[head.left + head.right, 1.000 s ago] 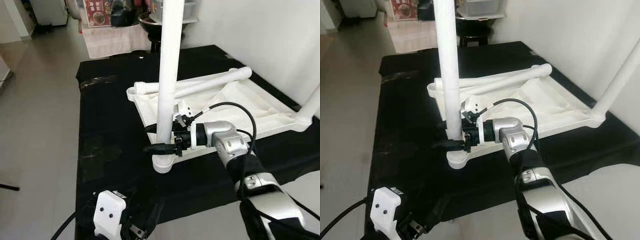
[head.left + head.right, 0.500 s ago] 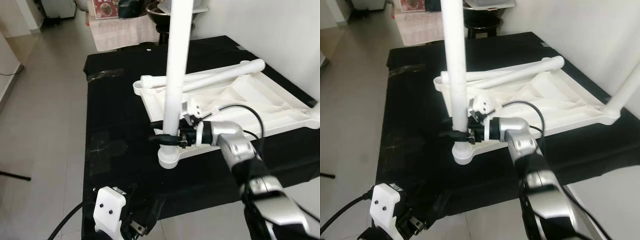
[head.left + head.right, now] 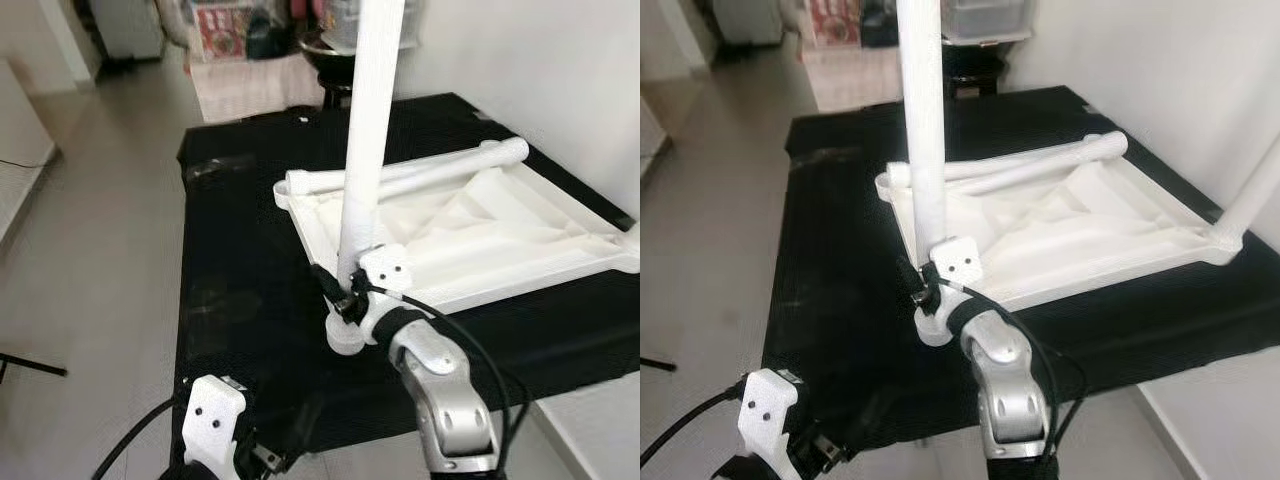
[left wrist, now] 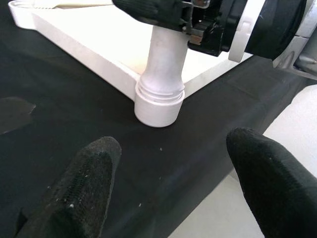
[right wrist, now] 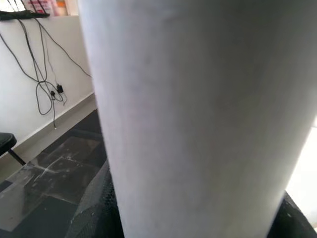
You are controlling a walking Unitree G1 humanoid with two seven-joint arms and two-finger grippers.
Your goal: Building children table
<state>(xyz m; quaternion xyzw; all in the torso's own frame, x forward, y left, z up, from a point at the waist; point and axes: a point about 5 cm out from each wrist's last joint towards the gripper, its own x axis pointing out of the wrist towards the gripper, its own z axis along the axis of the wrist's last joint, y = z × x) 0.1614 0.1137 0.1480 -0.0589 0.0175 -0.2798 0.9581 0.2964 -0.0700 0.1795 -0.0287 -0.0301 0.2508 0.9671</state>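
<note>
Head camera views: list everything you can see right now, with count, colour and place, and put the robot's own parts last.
Upside-down white plastic tabletop: one, white, lying on the black cloth.
Upright white plastic table leg: one, white, standing in the tabletop's near corner socket.
Loose white table legs: two, white, lying across the tabletop's far edge.
Another fitted white leg: one, white, rising at the tabletop's right corner.
Black cloth: one, black, over a table on the grey tiled floor.
Right end effector: one, black fingers, shut on the upright leg just above the socket.
Left end effector: one, black fingers, open, low near the cloth's front edge.
</note>
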